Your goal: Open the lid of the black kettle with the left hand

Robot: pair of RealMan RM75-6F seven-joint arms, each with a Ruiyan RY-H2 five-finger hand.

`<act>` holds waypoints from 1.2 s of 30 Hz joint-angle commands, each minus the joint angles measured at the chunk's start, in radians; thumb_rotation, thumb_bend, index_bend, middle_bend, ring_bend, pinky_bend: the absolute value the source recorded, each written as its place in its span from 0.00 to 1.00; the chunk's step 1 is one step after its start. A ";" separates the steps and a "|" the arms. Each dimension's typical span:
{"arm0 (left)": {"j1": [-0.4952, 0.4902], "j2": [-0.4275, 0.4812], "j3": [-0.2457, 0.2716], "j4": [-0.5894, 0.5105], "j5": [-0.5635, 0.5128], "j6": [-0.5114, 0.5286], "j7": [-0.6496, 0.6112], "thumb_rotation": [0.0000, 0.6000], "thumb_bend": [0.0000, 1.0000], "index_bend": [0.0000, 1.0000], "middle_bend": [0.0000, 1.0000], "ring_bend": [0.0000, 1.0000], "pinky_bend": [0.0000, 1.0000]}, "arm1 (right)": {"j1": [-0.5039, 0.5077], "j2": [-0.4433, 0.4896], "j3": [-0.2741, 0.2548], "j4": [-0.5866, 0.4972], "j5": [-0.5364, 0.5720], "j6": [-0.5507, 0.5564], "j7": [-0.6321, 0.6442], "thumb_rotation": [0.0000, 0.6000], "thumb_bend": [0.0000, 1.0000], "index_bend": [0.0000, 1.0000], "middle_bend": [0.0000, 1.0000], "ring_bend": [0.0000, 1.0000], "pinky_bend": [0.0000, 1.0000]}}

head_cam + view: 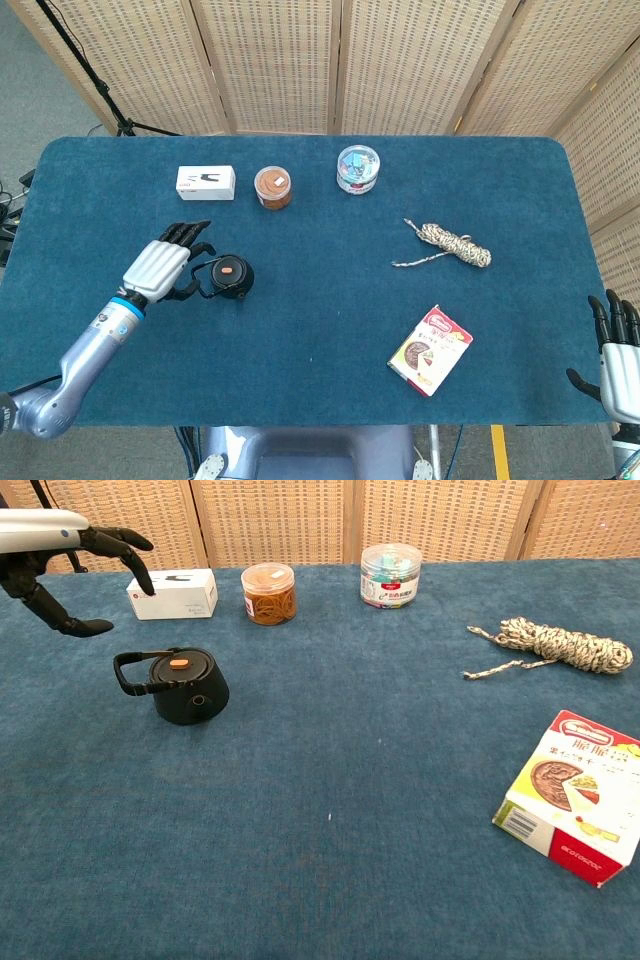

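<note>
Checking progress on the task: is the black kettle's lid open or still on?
Still on. The lid sits flat on the black kettle; the left hand hovers beside it.

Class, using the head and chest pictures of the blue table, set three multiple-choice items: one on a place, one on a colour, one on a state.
1. Where does the small black kettle stand?
A. Near the white rectangular box
B. Beside the coiled speckled rope
C. On the printed cake carton

2. What colour is the knob on the kettle lid?
A. Green
B. Orange
C. White

3. How is the left hand?
A. Gripping the lid
B. Open, holding nothing
C. Resting on the carton

Answers: 1 A, both sit at the table's left; 2 B, the knob shows orange; 3 B, its fingers are spread beside the kettle's handle, lid still closed.
</note>
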 commanded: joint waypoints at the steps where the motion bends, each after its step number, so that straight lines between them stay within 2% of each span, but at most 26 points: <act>1: -0.059 -0.061 -0.007 0.048 -0.099 -0.021 0.062 1.00 0.38 0.33 0.00 0.00 0.00 | 0.002 0.002 0.001 0.000 0.006 -0.003 0.003 1.00 0.05 0.00 0.00 0.00 0.00; 9: -0.126 -0.140 0.007 0.141 -0.213 -0.040 0.103 1.00 0.37 0.42 0.00 0.00 0.00 | 0.011 0.004 0.006 0.004 0.030 -0.018 0.008 1.00 0.06 0.00 0.00 0.00 0.00; 16: -0.149 -0.185 0.031 0.182 -0.255 -0.019 0.128 1.00 0.37 0.47 0.00 0.00 0.00 | 0.015 0.007 0.010 0.005 0.049 -0.025 0.012 1.00 0.06 0.00 0.00 0.00 0.00; 36: -0.176 -0.261 0.055 0.252 -0.307 0.014 0.144 1.00 0.37 0.48 0.00 0.00 0.00 | 0.021 0.016 0.002 -0.001 0.059 -0.032 0.021 1.00 0.06 0.00 0.00 0.00 0.00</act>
